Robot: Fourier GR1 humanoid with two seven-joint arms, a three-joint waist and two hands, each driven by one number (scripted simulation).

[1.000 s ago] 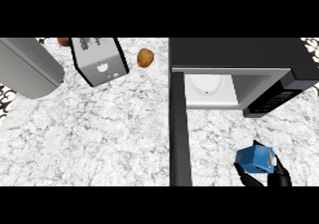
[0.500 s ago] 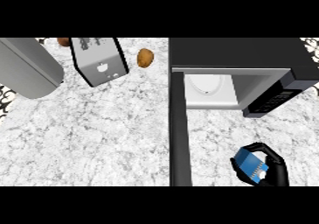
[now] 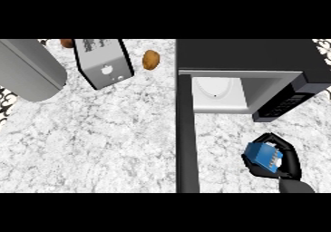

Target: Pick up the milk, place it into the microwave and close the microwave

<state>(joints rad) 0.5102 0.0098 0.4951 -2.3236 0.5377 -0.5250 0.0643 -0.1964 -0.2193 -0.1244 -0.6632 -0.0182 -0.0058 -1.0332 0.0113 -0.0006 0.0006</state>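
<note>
Head view is giving me the right hand (image 3: 289, 159) at the near right edge, and I am watching its black fingers and thumb curling round the milk (image 3: 263, 154), a small blue carton. The carton is sitting tilted in that grasp, its blue face turned up towards me, with fingers wrapping its far and right sides and the thumb hooking under its near side. I cannot tell whether it is touching the counter (image 3: 94, 136) beneath it.

Hand and milk are hanging near of the microwave (image 3: 248, 54), well short of the opening, just near of the dark control panel (image 3: 285, 102). The microwave is standing open: I am looking into a pale interior with a white turntable (image 3: 215, 88) lying inside. The microwave door (image 3: 186, 140) is swinging out as a long dark strip running from the left side of the opening towards the near edge, and the milk is sitting to the right of it, apart from it.

Over on the far left I am seeing a toaster (image 3: 104, 63) lying at an angle, a brown potato (image 3: 151, 59) just to its right, and a large grey rounded object (image 3: 27, 68) at the left edge.
</note>
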